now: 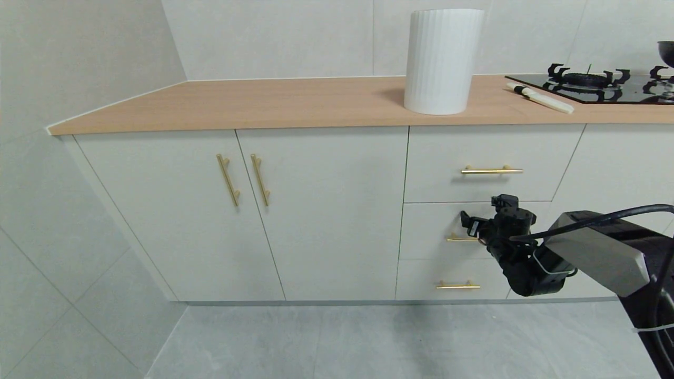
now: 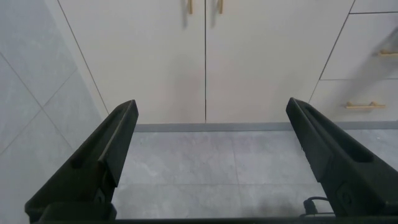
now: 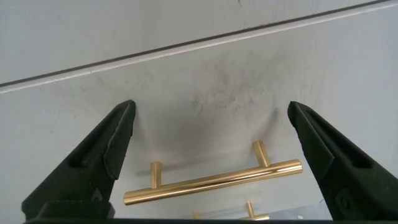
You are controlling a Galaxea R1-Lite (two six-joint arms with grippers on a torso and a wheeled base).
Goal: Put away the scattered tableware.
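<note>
The right gripper (image 1: 470, 225), jaws apart, faces the middle drawer's brass handle (image 3: 214, 182), a stiff, smooth bar best taken midway between its posts; the left gripper (image 2: 211, 109), likewise spread, points at the lower cabinet doors; a pale, probably light utensil (image 1: 539, 98) lies on the desk (image 1: 263, 105) beside the hob (image 1: 595, 84).

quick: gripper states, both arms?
Left gripper: open, empty.
Right gripper: open, empty, facing the middle drawer handle.

White ribbed canister (image 1: 443, 60), gold handle (image 3: 211, 182), tan countertop (image 1: 263, 102)
</note>
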